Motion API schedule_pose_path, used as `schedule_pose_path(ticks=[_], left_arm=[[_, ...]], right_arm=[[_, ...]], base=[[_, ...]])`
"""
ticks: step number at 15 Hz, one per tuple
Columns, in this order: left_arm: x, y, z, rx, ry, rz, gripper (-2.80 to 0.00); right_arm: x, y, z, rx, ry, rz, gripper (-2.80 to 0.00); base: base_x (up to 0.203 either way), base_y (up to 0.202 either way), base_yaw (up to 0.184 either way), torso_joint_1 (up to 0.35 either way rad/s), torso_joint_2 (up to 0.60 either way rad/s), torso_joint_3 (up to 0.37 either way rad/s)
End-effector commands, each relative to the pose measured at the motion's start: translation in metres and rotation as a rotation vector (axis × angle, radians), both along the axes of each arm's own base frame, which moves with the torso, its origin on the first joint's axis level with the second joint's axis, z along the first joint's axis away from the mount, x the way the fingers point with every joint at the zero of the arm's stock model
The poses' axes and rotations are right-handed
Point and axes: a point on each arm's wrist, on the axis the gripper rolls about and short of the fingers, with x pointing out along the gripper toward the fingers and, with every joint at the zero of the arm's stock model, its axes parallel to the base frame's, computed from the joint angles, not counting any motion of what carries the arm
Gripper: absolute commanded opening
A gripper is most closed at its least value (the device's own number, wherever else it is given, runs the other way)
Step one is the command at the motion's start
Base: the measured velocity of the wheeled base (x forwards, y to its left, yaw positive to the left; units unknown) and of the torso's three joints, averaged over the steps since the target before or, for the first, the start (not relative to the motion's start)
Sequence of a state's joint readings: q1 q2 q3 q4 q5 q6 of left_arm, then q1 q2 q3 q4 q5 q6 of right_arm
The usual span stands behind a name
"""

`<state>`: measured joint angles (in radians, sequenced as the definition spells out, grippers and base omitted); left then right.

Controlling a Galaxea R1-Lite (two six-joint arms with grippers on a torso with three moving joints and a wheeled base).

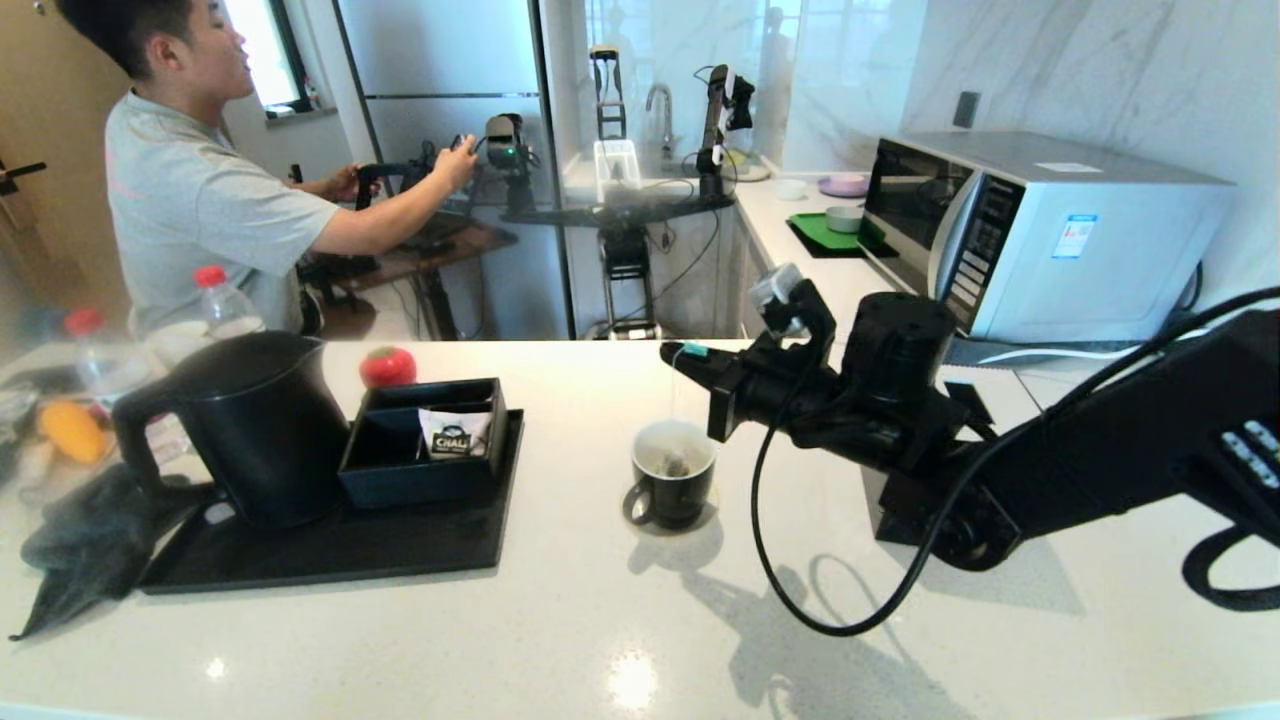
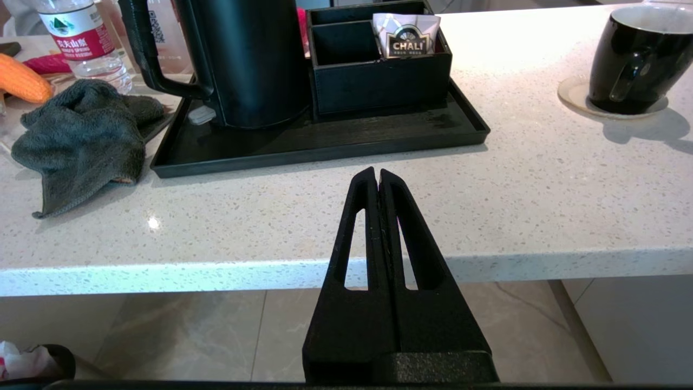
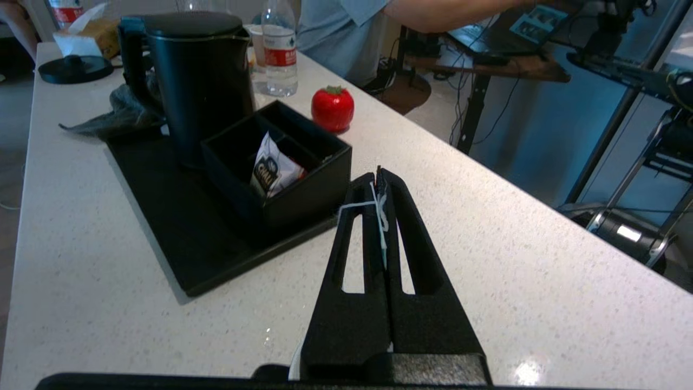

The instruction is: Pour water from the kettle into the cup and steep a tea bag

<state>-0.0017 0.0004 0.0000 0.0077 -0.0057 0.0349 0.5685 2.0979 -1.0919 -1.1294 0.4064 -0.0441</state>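
Observation:
The black cup (image 1: 672, 490) stands on a coaster mid-counter, also seen in the left wrist view (image 2: 633, 59). The greyish tea bag (image 1: 676, 464) hangs inside it on a thin white string. My right gripper (image 1: 672, 356) hovers just above the cup, shut on the string and tag (image 3: 379, 211). I cannot make out water in the cup. The matte black kettle (image 1: 250, 430) stands upright on the black tray (image 1: 330, 550), left of the cup. My left gripper (image 2: 377, 172) is shut and empty, parked in front of the counter's edge.
A black box (image 1: 425, 445) on the tray holds a CHALI sachet (image 1: 455, 437). A dark cloth (image 1: 90, 545), bottles (image 1: 225, 300) and a red tomato-shaped thing (image 1: 388, 367) lie at the left. A microwave (image 1: 1040, 235) stands at the right. A person (image 1: 190, 190) stands behind the counter.

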Motion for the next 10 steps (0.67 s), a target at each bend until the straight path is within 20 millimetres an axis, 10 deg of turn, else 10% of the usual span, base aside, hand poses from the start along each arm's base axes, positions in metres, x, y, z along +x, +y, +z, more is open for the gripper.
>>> schedule_pose_path(ticks=[1, 10], left_arm=[[0.000, 0.000, 0.000, 0.000, 0.000, 0.000, -2.80], [0.000, 0.000, 0.000, 0.000, 0.000, 0.000, -2.80]], right_arm=[[0.005, 0.000, 0.013, 0.021, -0.035, -0.004, -2.80], [0.004, -0.005, -0.004, 0.000, -0.004, -0.012, -2.80]], base=[[0.000, 0.000, 0.000, 0.000, 0.00, 0.000], [0.000, 0.000, 0.000, 0.000, 0.00, 0.000]])
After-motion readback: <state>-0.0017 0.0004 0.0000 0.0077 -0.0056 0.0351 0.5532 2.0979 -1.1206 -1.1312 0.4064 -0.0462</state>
